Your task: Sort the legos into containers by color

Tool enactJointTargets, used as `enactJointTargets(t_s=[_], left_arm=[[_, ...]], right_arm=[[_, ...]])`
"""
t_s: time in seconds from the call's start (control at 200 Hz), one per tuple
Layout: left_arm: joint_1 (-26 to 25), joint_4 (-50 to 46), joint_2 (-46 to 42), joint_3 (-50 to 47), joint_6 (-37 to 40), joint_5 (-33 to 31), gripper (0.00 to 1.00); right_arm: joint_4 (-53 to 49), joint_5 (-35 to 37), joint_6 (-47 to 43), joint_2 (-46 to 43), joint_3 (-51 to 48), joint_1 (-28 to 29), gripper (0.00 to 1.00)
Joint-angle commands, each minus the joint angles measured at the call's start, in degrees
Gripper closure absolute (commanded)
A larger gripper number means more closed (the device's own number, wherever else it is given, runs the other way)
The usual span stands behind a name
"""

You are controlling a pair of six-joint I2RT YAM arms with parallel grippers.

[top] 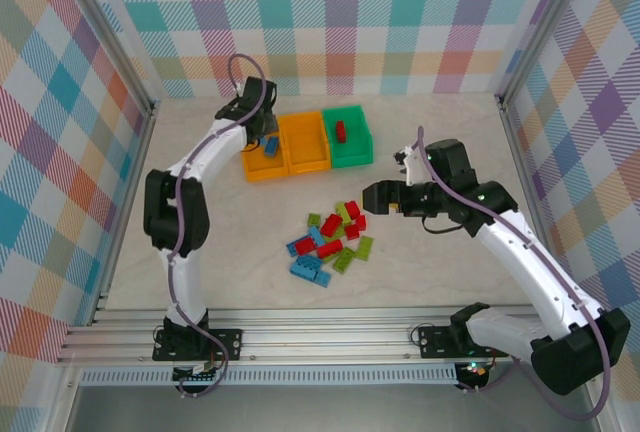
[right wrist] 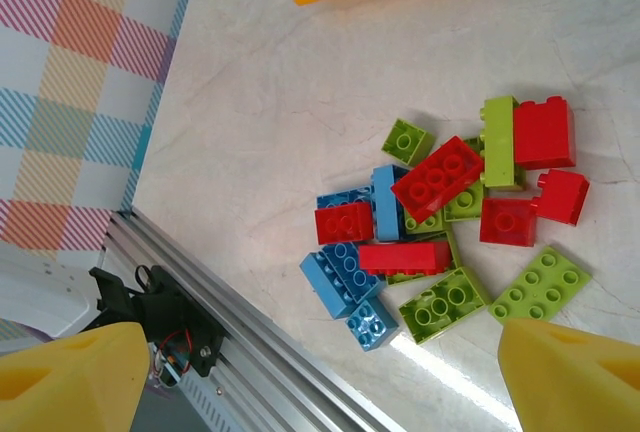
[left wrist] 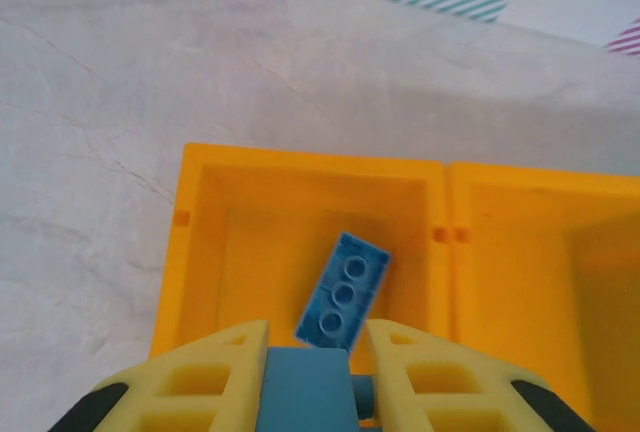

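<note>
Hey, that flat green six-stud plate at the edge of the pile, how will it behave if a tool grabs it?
The green plate looks rigid and probably light. Lying flat, it should slide, not roll. Being thin, it may be hard to pinch.

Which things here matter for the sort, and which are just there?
Job: pile of red, blue and lime studded plastic bricks; blue brick in left orange plastic bin; middle orange bin; green bin.
Not job: aluminium frame rail.

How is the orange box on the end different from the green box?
The end orange bin is orange and holds a blue brick; the green bin is green and holds a red brick. The left gripper hangs over the orange bin; nothing hangs over the green one. Both are open boxes in the same row.
</note>
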Motion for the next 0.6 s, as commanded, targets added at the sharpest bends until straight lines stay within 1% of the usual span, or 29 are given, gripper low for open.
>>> enactJointTargets(t_s=[0.0, 0.075, 0.14, 0.215, 0.3, 0.38, 0.44, 0.495, 0.595], left_arm=[[0.5, -0.3, 5.1, 4.4, 1.7, 3.0, 0.83], [0.9, -2.7, 8.1, 6.8, 1.1, 3.4, 0.81], [1.6, -2.9, 8.5, 6.3, -0.1, 4.5, 0.76], [2.0, -0.7, 7.0, 3.2, -0.4, 5.1, 0.66], [2.1, 0.6, 4.3, 0.6, -0.3, 4.8, 0.56], [2.1, 1.0, 1.6, -0.6, 0.3, 5.2, 0.51], [2.1, 1.9, -1.0, -2.0, 1.0, 6.1, 0.51], [2.1, 2.2, -3.6, -3.1, 1.3, 7.1, 0.54], [2.0, 2.4, -10.6, -6.3, 0.4, 11.2, 0.56]], right_arm=[[-1.2, 0.8, 1.7, -2.8, 2.1, 0.6, 0.09], [-1.8, 1.0, 2.0, -3.2, 2.1, 0.7, 0.09], [-2.2, 0.9, 2.3, -3.3, 2.2, 0.8, 0.09], [-2.3, 1.0, 2.4, -3.4, 2.2, 0.8, 0.09], [-2.1, 1.3, 2.2, -3.0, 2.4, 0.9, 0.09], [-1.8, 1.4, 2.0, -2.0, 2.6, 0.9, 0.09], [-1.3, 1.4, 1.9, -1.2, 2.6, 0.8, 0.09], [-1.2, 2.3, 1.6, -0.4, 2.6, 0.9, 0.09], [-2.7, 7.4, 0.2, 2.1, 2.2, 1.4, 0.09]])
